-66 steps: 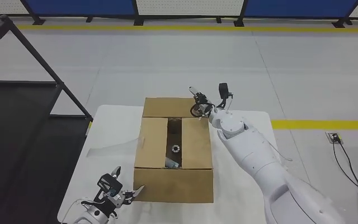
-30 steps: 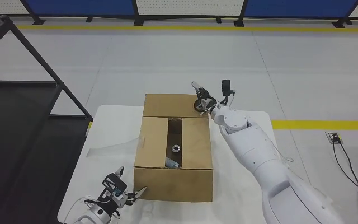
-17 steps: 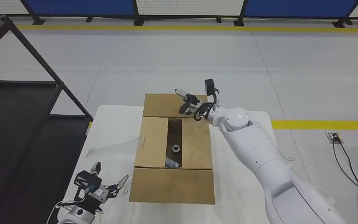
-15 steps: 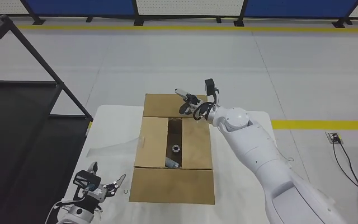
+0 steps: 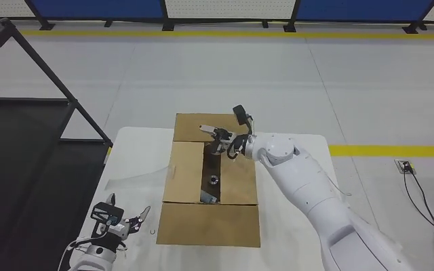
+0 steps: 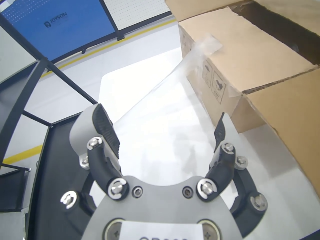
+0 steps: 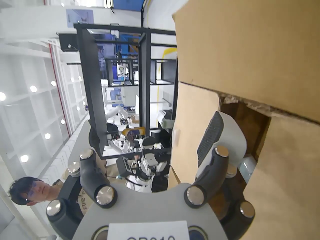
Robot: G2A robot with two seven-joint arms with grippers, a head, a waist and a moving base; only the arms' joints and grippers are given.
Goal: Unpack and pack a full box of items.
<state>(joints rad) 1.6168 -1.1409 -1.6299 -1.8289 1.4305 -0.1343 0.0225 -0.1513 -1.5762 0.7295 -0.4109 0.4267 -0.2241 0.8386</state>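
The cardboard box (image 5: 237, 173) stands in the middle of the white surface (image 5: 135, 152). Its two short top flaps are folded outward, and a narrow dark gap is open between the two long ones. Inside the gap a small round part (image 5: 213, 179) and a pale packet (image 5: 209, 197) can be seen.

Two things have changed in the last seconds. The right gripper (image 5: 211, 132) has moved from the far right corner of the box to the upper end of the gap, with its fingers spread apart and nothing between them. The left gripper (image 5: 130, 215) has left the near flap and is now at the lower left of the surface, apart from the box, its fingers also released.

I judge that the two long flaps still have to be opened before unpacking can begin, probably with the right arm.
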